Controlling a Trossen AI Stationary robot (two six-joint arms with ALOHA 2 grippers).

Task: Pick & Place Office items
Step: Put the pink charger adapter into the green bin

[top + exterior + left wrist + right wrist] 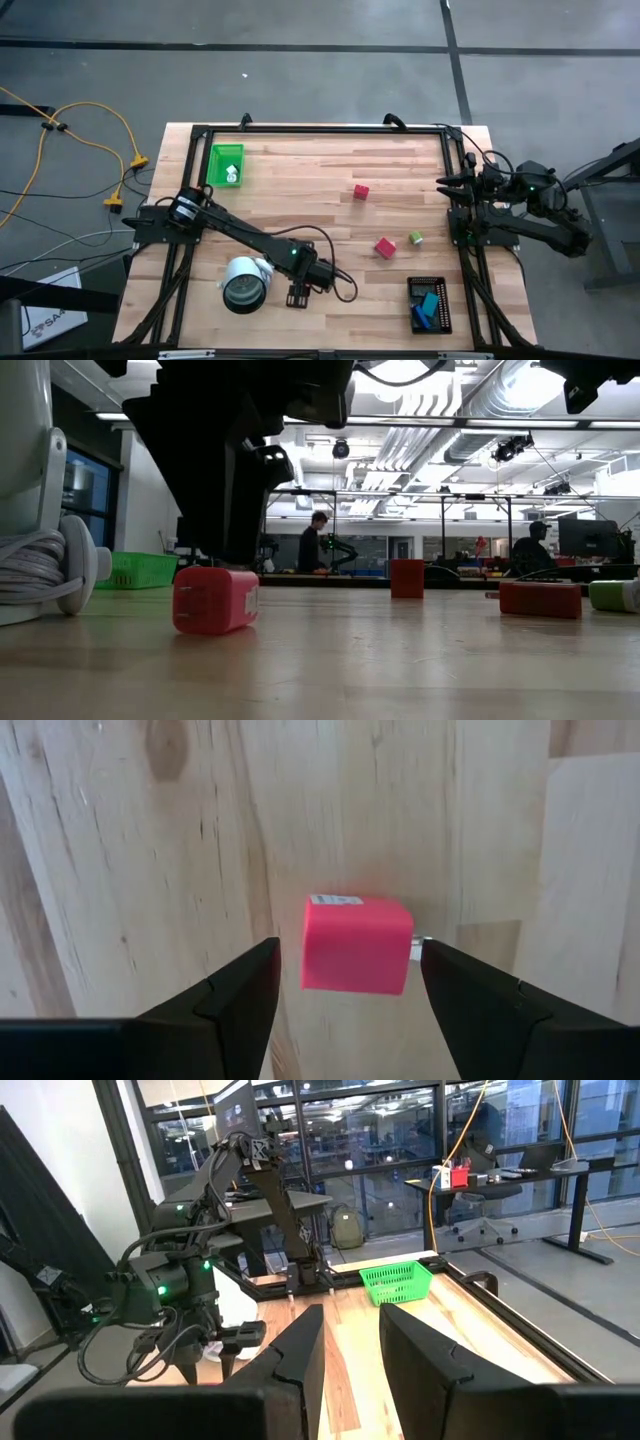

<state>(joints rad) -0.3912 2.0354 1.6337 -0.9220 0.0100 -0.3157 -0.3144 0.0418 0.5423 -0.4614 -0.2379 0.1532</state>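
Observation:
My left gripper [347,965] is open at the table's near side, right of the big roll, pointing down [298,295]. A red block [357,944] lies flat on the wood between its two fingers, with a gap on each side; the low view shows it resting on the table [215,600] under the dark gripper. Two more red blocks [360,191] [385,247] and a green cube [415,238] sit mid-table. Blue and teal bits lie in the black tray [430,306]. A white bit lies in the green tray [226,165]. My right gripper [352,1342] waits open at the right edge [447,186].
The white-and-grey roll [245,284] lies close to the left gripper's left side, its cable end showing in the low view [40,565]. A dark frame rail [320,128] runs around the table. People stand in the room beyond the far edge [317,545]. Bare wood lies between the trays.

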